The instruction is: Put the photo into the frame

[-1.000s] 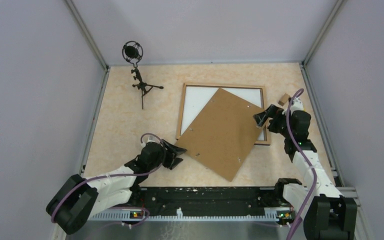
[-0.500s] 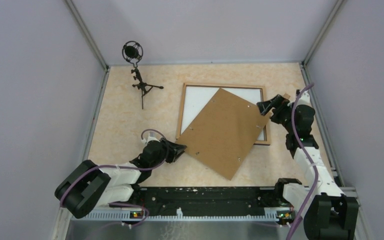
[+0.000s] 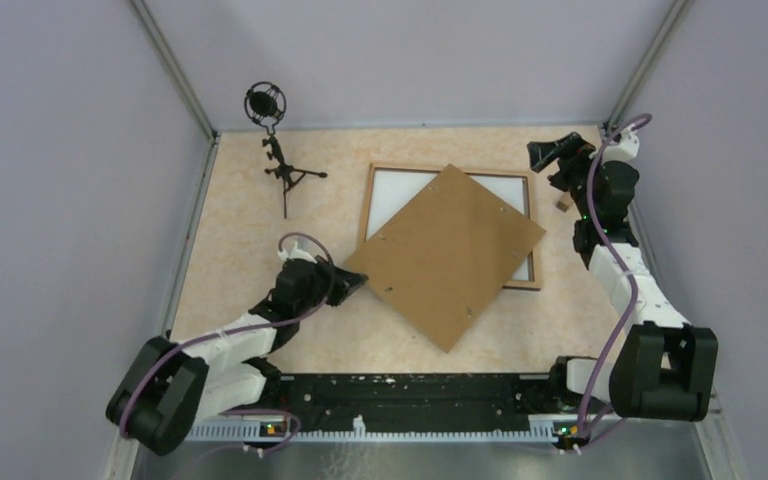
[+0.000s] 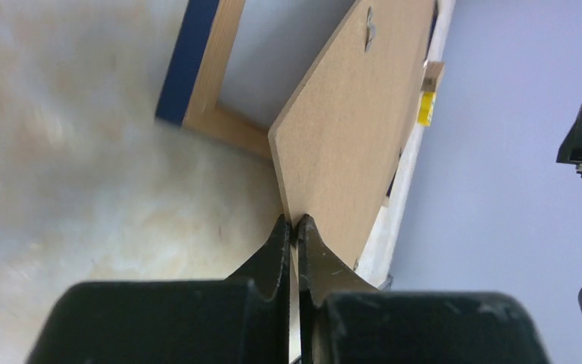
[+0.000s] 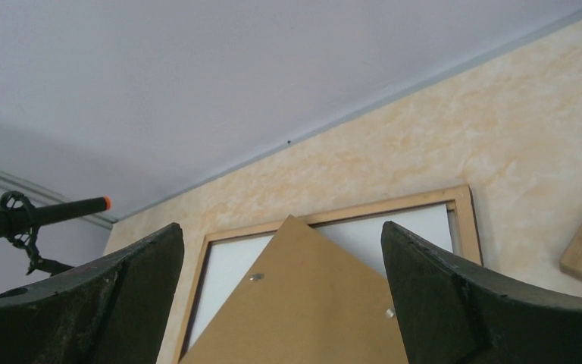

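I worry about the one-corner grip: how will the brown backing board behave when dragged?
Probably stiff: the backing board looks flat though pinched at one corner by the left gripper. Likely light, its edge being thin. It may pivot, resting partly on the frame.

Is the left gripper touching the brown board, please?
Touching: the left wrist view shows the left gripper pinching a corner of the brown board.

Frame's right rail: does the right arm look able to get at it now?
Probably yes. The right gripper hangs open near the far right corner of the frame, and the backing board crosses only part of that rail, leaving its far end bare.
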You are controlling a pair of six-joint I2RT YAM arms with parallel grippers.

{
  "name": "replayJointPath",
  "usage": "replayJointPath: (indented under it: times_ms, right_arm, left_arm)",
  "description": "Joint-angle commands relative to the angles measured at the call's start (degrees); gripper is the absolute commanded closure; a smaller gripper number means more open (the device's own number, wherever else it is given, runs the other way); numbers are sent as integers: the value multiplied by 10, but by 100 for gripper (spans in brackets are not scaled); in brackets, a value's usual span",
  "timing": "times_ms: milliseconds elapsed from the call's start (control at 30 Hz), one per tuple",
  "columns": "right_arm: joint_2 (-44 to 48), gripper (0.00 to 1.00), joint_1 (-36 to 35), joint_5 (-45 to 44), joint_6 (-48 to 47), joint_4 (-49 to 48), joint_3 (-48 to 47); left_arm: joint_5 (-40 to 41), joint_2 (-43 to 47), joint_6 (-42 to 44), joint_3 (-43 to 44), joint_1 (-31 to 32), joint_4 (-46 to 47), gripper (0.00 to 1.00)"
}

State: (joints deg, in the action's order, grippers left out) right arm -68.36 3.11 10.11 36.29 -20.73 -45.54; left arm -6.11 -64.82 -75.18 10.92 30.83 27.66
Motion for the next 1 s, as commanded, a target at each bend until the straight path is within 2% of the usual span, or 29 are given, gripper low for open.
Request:
replayJointPath:
  times_ms: [0,67,133,267,333,433,667,833,967]
  right_arm:
    - [-61,1,-5,43,-72,-63,-57]
    - [-96,1,-5,87,-91,-65,-66]
    - [-132,1,-5,122,-112,-17,-91]
    - [-204,1,-5,199,-140,95,-161]
    - [-248,1,-7,239,-166,152,-200]
    - [-297,1,-18,236,-201,214,-238]
    - [-384,4,-52,196,-230,265,-299]
    - [-437,6,-76,170,-234,274,-338]
    - [-470,10,-84,164,-226,266,-358]
  left_arm:
    - [-99,62,199,86,-119,-215,100]
    - [-171,47,252,121,-178,-261,100]
    - [-227,7,302,164,-216,-300,100]
    - [-269,-120,411,299,-252,-391,100]
    - [-264,-168,436,340,-260,-402,100]
    - [-262,-214,430,373,-273,-392,100]
    - [-193,-217,429,375,-278,-368,100]
    - [-169,-247,417,396,-282,-412,70]
    - [-175,-234,395,372,-283,-412,41]
